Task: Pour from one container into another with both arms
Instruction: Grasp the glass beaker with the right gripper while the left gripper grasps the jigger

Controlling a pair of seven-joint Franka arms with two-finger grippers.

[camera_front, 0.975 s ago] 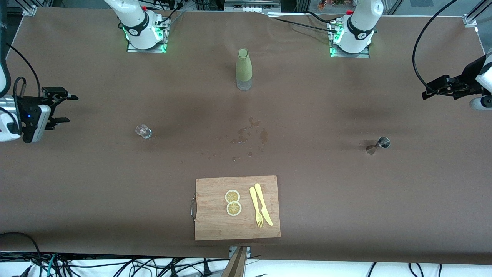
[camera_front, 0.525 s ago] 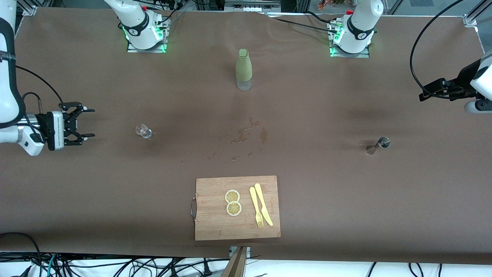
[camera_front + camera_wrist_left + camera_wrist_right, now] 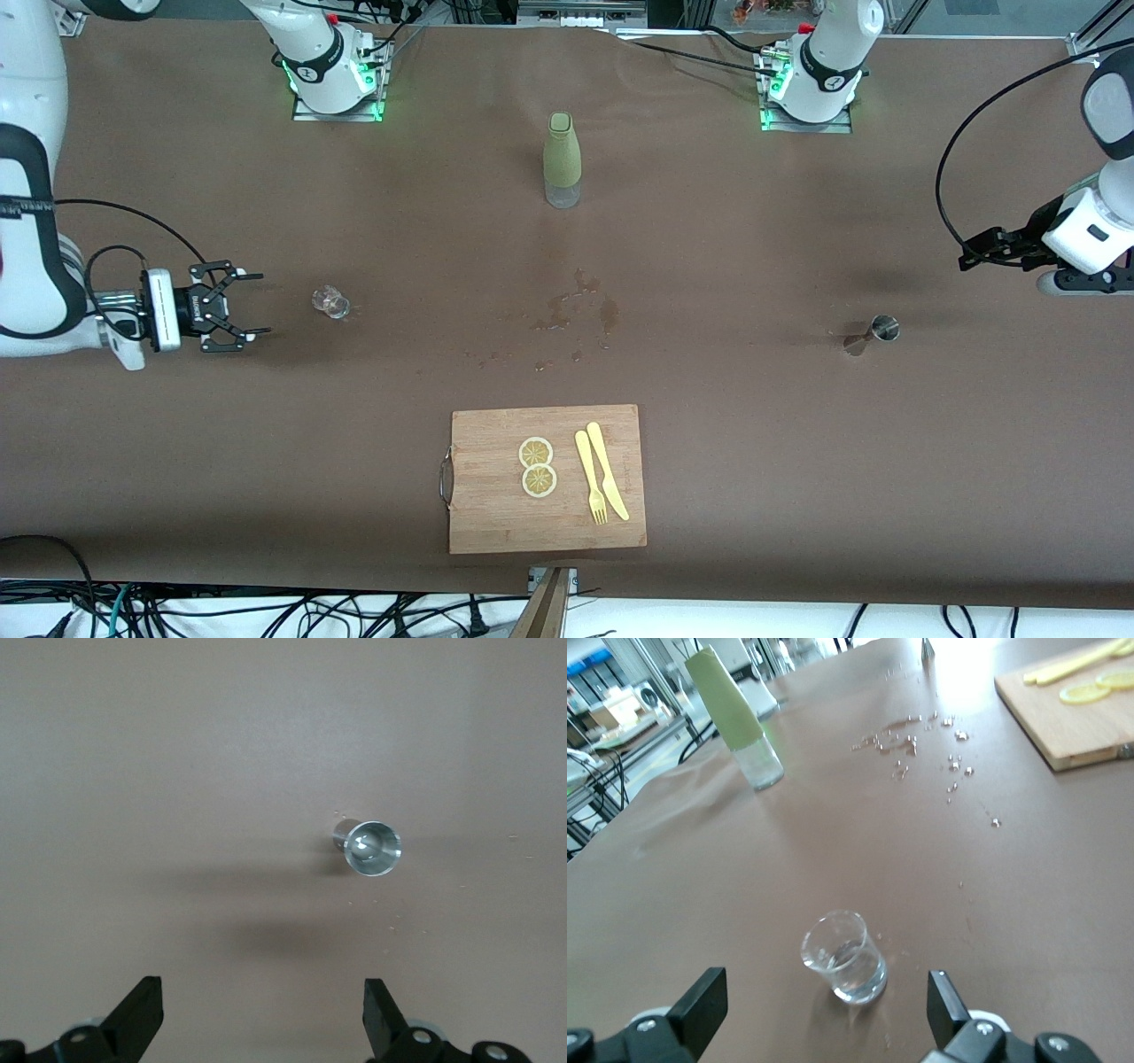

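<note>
The tiny clear glass cup (image 3: 330, 302) stands upright on the brown table toward the right arm's end; a little clear liquid shows in it (image 3: 843, 957). My right gripper (image 3: 265, 304) is open and moving toward it, its fingers (image 3: 700, 1003) either side of the cup but short of it. The small steel jigger (image 3: 877, 332) stands toward the left arm's end, its round rim (image 3: 368, 847) facing up. My left gripper (image 3: 968, 256) hangs open above the table near the jigger, not touching it, fingers (image 3: 140, 1014) wide apart.
A tall olive-green-sleeved bottle (image 3: 562, 159) stands mid-table near the bases. Spilled drops (image 3: 571, 315) lie in the middle. A wooden cutting board (image 3: 496, 514) near the front edge carries two lemon slices (image 3: 537, 467) and a yellow fork and knife (image 3: 601, 474).
My right gripper has moved in across the table toward the glass cup, and is still moving toward it. The left arm has shifted, its gripper slightly lower and nearer the jigger.
</note>
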